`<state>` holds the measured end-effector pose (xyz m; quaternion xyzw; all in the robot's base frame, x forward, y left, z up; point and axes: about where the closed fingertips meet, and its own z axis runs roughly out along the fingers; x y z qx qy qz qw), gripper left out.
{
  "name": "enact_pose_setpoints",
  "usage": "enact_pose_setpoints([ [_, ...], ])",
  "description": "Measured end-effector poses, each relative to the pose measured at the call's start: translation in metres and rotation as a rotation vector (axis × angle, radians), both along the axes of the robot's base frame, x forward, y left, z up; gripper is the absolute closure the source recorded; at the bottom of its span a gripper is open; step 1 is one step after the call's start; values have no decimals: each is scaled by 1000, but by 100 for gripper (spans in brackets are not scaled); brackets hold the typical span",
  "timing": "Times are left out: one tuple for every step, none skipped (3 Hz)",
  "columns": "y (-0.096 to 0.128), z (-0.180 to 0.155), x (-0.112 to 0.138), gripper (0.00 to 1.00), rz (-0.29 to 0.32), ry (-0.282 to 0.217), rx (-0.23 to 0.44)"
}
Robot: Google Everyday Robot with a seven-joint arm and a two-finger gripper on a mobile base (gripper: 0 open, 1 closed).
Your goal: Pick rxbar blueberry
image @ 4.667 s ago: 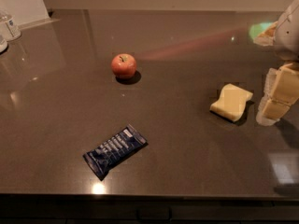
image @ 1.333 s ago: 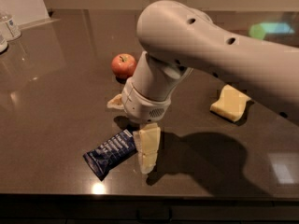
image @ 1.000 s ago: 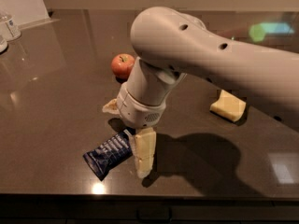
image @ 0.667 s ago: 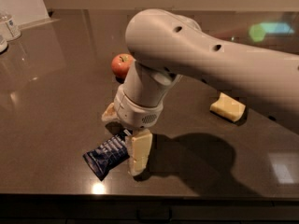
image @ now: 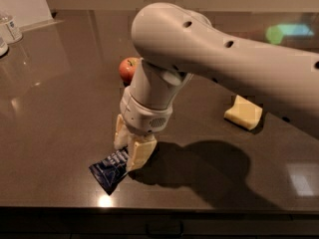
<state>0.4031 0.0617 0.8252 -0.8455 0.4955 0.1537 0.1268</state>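
A flat rxbar blueberry (image: 110, 169) in a navy-blue foil wrapper lies at seven o'clock on the dark glossy table (image: 50, 93). The cream two-finger gripper (image: 125, 157) stands over its right end, fingers parted astride it. A round red apple (image: 128, 68) sits at eleven o'clock, a pale yellow sponge block (image: 243, 113) at three.

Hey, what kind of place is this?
Probably a kitchen or break-room counter: dark polished countertop, an apple, a sponge, and the gripper down at the rxbar blueberry near its front edge.

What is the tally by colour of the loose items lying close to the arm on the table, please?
Dark blue: 1, rxbar blueberry, with the gripper at its right end.
Red: 1, apple.
Pale yellow: 1, sponge.
Total: 3.
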Motion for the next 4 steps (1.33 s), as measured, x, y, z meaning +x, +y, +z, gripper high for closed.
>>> enact_pose_setpoints([
  [0, 3, 0, 87, 0, 0, 0],
  [-9, 17, 8, 100, -26, 4, -5],
  [-18, 45, 19, 100, -58, 4, 14],
  [-22, 82, 30, 100, -75, -2, 36],
])
